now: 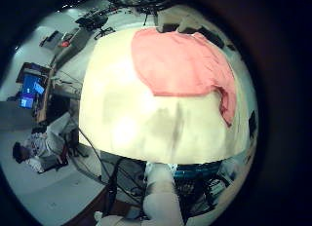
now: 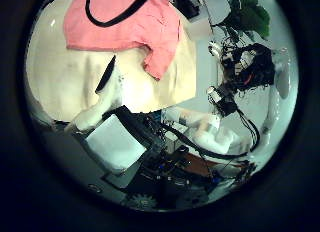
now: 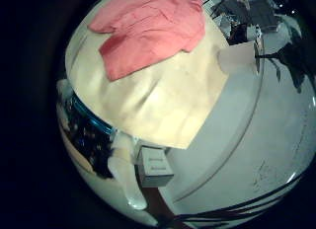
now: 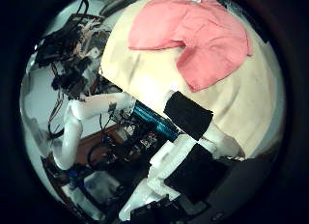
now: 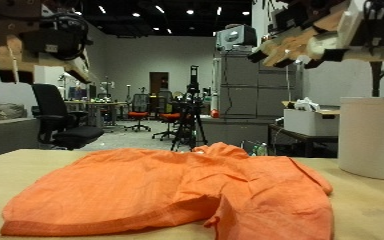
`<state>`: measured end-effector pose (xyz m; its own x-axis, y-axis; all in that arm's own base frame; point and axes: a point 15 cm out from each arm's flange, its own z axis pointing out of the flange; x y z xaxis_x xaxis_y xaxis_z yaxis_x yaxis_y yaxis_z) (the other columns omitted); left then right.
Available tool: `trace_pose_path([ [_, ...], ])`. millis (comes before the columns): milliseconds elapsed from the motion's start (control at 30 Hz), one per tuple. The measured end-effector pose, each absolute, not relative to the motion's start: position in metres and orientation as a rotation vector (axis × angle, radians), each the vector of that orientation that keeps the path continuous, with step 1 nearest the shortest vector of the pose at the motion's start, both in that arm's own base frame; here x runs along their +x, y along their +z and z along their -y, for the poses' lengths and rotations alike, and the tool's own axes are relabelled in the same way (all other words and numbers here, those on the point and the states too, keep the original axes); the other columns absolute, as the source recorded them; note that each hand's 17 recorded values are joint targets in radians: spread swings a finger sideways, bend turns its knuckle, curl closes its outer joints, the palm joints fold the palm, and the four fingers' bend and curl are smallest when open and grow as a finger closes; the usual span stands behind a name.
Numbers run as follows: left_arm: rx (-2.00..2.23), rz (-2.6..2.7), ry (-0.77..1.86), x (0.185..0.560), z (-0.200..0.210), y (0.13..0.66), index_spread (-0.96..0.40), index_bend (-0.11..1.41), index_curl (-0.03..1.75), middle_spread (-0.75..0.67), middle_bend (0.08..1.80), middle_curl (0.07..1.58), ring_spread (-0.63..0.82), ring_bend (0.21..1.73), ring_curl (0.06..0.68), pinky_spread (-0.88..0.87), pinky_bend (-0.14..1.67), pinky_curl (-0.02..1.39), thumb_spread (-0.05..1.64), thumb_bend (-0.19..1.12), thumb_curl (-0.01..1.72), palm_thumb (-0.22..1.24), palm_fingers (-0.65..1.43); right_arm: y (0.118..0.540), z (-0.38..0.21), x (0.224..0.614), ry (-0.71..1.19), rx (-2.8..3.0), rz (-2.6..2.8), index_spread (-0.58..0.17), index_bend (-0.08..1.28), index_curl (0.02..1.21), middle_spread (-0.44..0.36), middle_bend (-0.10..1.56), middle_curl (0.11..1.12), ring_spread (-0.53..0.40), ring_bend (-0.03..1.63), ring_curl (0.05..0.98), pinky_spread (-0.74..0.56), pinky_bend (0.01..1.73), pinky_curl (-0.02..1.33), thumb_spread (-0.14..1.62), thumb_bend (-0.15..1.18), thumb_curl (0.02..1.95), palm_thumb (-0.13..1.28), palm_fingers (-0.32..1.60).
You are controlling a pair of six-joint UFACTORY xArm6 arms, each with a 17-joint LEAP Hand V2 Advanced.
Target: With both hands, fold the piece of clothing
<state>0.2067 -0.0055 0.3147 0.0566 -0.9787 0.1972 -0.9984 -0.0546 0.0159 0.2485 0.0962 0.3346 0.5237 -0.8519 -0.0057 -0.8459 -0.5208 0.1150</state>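
Note:
An orange short-sleeved garment (image 5: 179, 190) lies spread out and rumpled on the light wooden table (image 5: 19, 170), one sleeve toward the side under my right hand. My left hand (image 5: 39, 40) and right hand (image 5: 325, 35) both hang high above the table, well clear of the cloth, fingers relaxed and holding nothing. From the palm views the garment (image 1: 185, 60) (image 2: 120, 22) (image 3: 148, 32) (image 4: 193, 36) covers one end of the table (image 1: 146, 119), with bare tabletop (image 3: 168, 101) at the other end.
A white cylindrical pot stands on the table at its edge and a white box (image 5: 305, 120) stands beyond the table on the right hand's side. A black office chair (image 5: 52, 115) and a tripod (image 5: 188, 110) stand farther back in the room.

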Motion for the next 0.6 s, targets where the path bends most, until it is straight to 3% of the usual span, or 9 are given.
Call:
trace_pose_path([
  [600,2.110,2.094,0.130,0.207,0.010,0.302,-0.08,0.19,0.41,0.10,0.19,0.31,0.34,0.45,0.158,0.28,0.30,0.27,1.04,-0.02,0.39,0.62,0.33,0.331,-0.096,0.248,-0.103,2.648,1.479,-0.388,0.18,0.33,-0.086,0.26,0.38,0.069,0.36,0.188,0.35,0.23,0.23,1.26,-0.01,0.26,0.53,0.48],
])
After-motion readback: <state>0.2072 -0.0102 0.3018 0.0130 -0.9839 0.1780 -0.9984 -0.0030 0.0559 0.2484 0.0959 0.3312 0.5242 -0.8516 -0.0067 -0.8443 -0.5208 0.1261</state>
